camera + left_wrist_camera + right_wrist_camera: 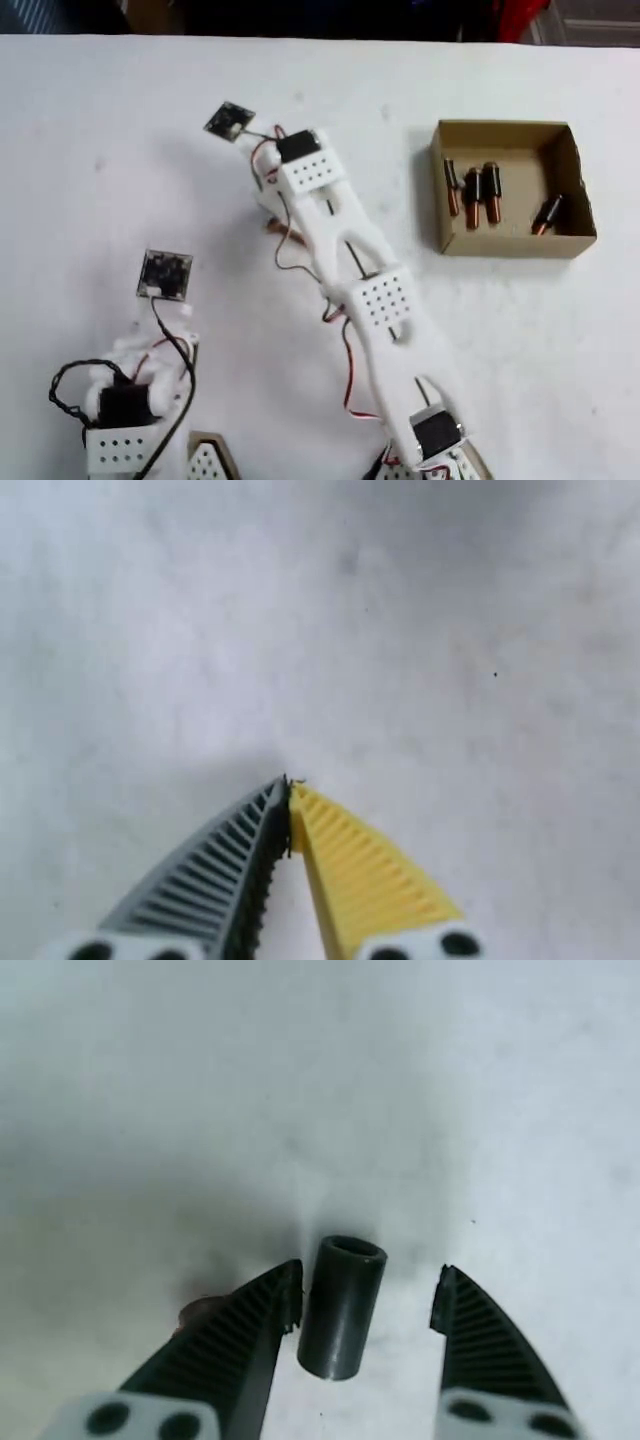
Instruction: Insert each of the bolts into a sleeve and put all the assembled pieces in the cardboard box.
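**Q:** Status at the left?
**A:** The left arm (125,420) is folded at the near left of the table (100,120). The left gripper (289,783) is fully closed with its tips meeting. It holds nothing and only bare table lies under it.

**Q:** Status at the centre?
**A:** The right arm (375,295) stretches out over mid-table. The right gripper (370,1268) is wide open and holds nothing. One sleeve (343,1305) lies on the table between its fingers. The sleeve is just beside one finger and clear of the other, so it is not clamped. Its bore is open, with no bolt seated in it. A reddish-brown thing (195,1310) shows partly behind one finger. It may be a bolt, but that cannot be told.

**Q:** Status at the right?
**A:** The box (510,245) stands well apart from the right gripper. Four dark-and-copper pieces (472,195) lie inside, three close together and one near the near right corner. They appear to be assembled.

**Q:** Progress?
**A:** The task looks mostly done.
1. Four pieces are boxed.
2. At least one sleeve remains without a bolt.
3. Remaining steps: grip the sleeve, fit a bolt and place the piece in the box.
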